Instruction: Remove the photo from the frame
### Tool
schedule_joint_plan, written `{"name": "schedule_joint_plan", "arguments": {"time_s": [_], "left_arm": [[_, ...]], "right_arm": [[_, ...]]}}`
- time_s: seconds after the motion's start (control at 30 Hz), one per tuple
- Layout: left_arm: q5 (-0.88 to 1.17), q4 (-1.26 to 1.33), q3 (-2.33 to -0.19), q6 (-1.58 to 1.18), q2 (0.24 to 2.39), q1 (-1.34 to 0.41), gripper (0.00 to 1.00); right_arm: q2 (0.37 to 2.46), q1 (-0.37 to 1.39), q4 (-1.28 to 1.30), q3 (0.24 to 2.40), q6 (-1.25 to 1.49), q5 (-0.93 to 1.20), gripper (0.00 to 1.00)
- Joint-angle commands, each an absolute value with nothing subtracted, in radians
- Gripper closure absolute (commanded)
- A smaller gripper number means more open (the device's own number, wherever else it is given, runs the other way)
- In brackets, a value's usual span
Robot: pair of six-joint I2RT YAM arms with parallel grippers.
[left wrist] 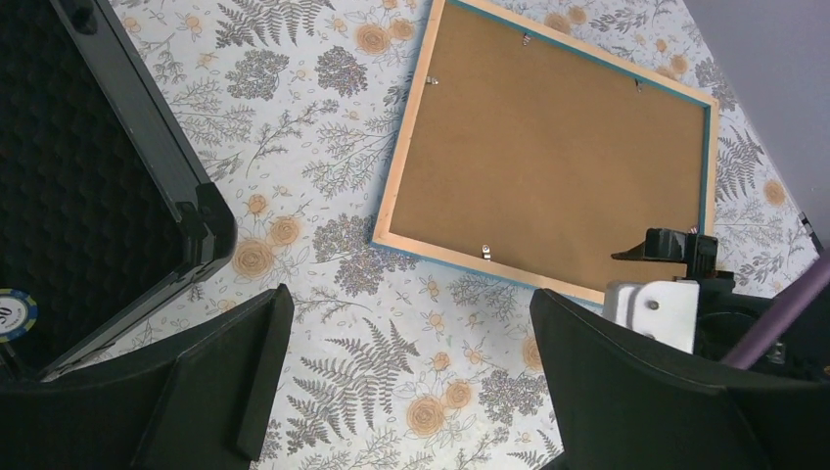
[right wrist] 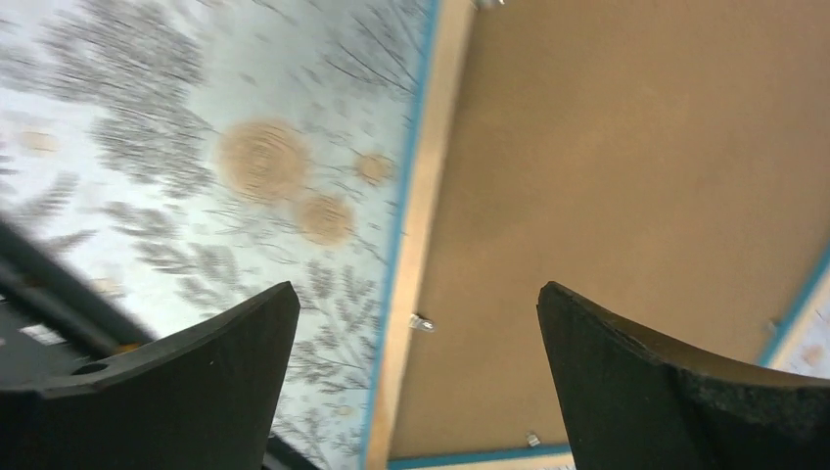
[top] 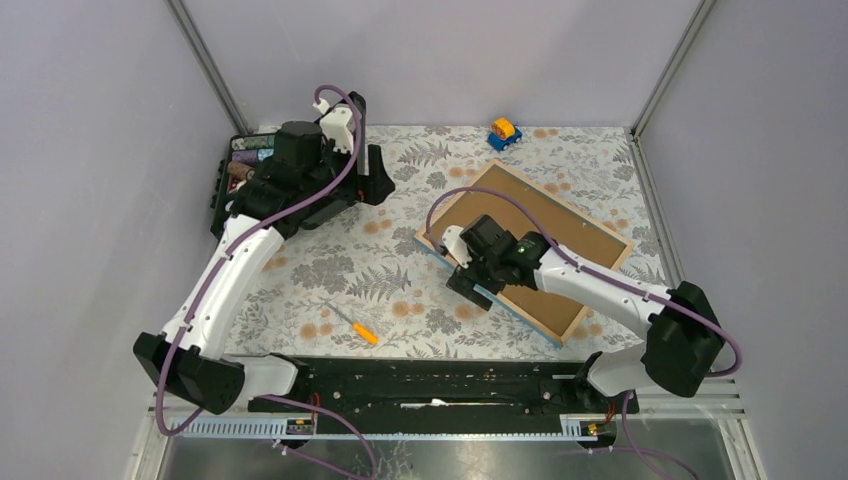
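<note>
1. Looking down from the top camera, you find the large rectangular picture frame with turquoise edge, pale wood rim and brown fibreboard back lying face down on the floral table cover, right of centre, its long axis running from near-right to far-left.
2. Your right gripper hovers over the frame's near-left long edge with its jaws spread wide and nothing between them; its wrist view is blurred, so contact with the rim probably isn't there, but you cannot be sure.
3. Your left gripper is also wide open and empty, held high at the far left, well apart from the frame, so the right arm is much the nearer.
4. Small metal retaining clips sit along the backing's edges; the photo is not visible, presumably beneath the board.
5. The black foam-lined case at far left holds a poker chip at its edge.
</note>
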State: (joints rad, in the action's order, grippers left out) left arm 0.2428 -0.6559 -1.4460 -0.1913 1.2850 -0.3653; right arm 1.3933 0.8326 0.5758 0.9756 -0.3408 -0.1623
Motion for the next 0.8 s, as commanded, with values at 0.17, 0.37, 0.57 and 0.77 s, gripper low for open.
{"name": "schedule_joint_plan", "arguments": {"time_s": [0.17,0.37,0.57,0.77], "left_arm": [[0.361,-0.648,-1.402,-0.046,1.293,-0.357,0.01],[0.442,-0.758,-1.316,0.187,1.383,-0.440,0.01],[0.189,-0.735,-1.208,0.272,1.466,-0.709,0.01],[0.176,-0.683,-1.198,0.309,1.610,-0.809,0.01]], "right_arm": [[1.444,0.478,0.760,1.266,-0.346,0.355,0.00],[1.636,0.114,0.895,1.448,-0.473,0.441,0.00],[1.840,-0.143,0.926,1.642,-0.538,0.495,0.00],[2.040,-0.234,0.917,1.780,-0.571,0.451,0.00]]}}
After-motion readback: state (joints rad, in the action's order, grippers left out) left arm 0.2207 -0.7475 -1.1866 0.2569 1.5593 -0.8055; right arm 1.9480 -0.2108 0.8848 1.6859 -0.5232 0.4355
